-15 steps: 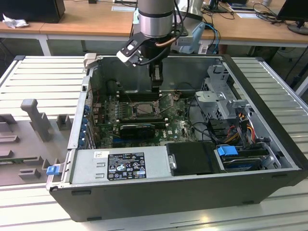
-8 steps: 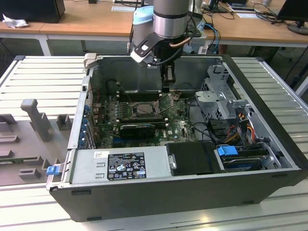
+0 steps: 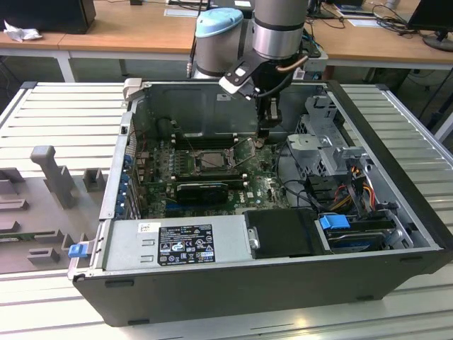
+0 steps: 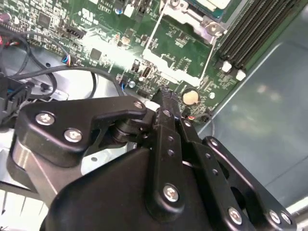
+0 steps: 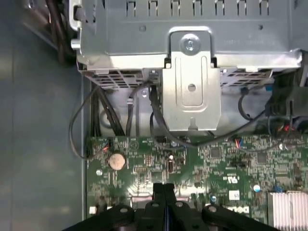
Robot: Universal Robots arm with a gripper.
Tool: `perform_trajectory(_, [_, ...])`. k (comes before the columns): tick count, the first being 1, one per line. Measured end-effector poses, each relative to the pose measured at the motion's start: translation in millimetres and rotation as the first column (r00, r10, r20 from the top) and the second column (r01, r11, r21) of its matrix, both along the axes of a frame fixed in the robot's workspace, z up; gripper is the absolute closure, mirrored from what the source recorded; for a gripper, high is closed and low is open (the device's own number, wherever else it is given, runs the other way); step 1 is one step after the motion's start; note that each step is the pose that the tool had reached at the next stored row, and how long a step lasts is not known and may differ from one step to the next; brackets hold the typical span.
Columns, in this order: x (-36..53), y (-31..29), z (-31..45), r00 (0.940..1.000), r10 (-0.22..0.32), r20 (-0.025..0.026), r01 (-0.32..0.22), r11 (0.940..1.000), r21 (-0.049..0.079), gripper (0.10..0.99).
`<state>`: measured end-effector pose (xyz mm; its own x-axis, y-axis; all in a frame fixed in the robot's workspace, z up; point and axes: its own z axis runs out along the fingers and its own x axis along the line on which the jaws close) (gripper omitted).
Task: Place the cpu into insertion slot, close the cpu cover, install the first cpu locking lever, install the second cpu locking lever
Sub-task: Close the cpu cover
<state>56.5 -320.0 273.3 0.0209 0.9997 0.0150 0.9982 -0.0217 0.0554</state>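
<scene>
Claw [image 5: 163, 188] is pinched together with nothing in it, slot [image 3: 212, 160] sits just beside its tips, cpu [image 4: 209, 2] apparently seated there: light, stiff, fragile underneath, so I'd grip only its edges.

cpu [image 4: 211, 4]: small flat chip with a pale beige-green edge and a dull silver top. It is lying flat inside the socket, with one corner showing in the second wrist view.
insertion slot [image 3: 199, 162]: square dark socket with a silvery rim. It is sitting flat on the green motherboard [image 3: 265, 185], between the long black memory slots [image 3: 202, 139] and the long black card [image 3: 202, 190].
cpu cover [image 4: 190, 18]: thin silvery frame plate, swung open on the side of the socket nearest the gripper.
locking lever [image 4: 153, 30]: thin silvery rod running along the socket's side — latched or loose cannot be told.
</scene>
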Motion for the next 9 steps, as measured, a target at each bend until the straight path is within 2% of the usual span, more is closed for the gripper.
perform_trajectory(9, [3.9,0.0,-18.6,1.0000,0.008,0.0000,-0.008,1.0000,0.000,0.980])
